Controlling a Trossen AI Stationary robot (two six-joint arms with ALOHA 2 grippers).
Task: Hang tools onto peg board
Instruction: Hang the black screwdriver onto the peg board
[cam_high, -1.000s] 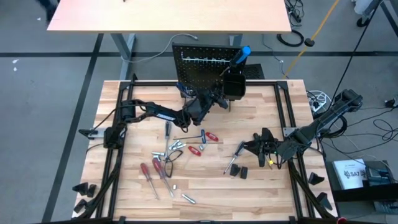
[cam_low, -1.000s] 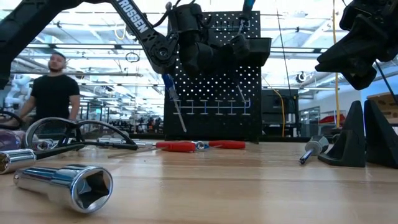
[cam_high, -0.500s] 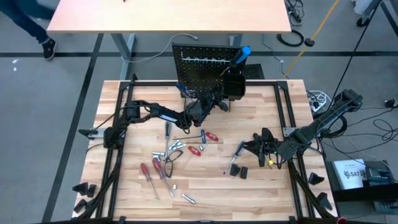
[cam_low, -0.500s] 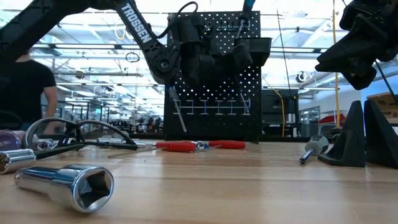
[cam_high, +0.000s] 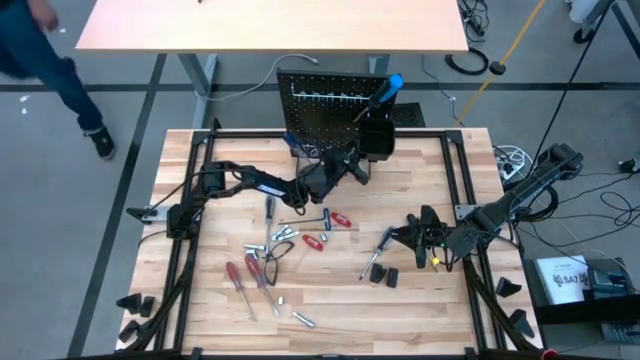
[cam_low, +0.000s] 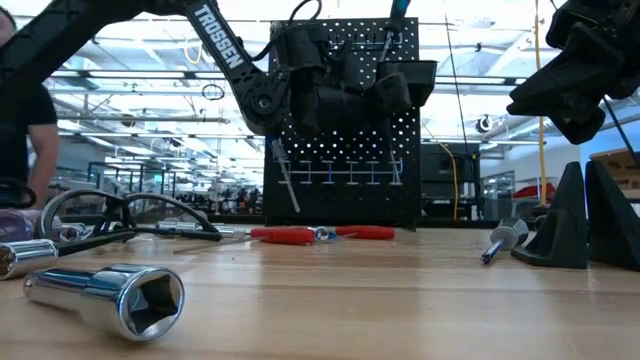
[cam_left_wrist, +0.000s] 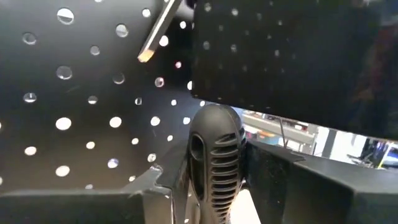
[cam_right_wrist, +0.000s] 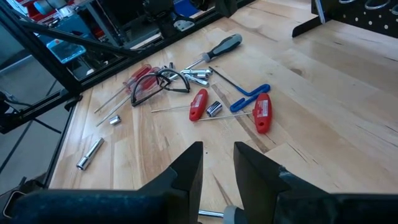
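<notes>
Left end effector (cam_high: 345, 165) gripping black-handled tool (cam_left_wrist: 216, 158), against peg board (cam_high: 325, 105)

Black perforated peg board (cam_high: 325, 110), red-handled tools (cam_right_wrist: 229, 109), pale wooden table (cam_high: 440, 300).

Grey floor (cam_high: 100, 250), a pale desk (cam_high: 270, 25) behind, bright ceiling lights (cam_low: 130, 70).

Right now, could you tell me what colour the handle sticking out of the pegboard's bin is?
Blue handle, clearest in the high view.
</notes>
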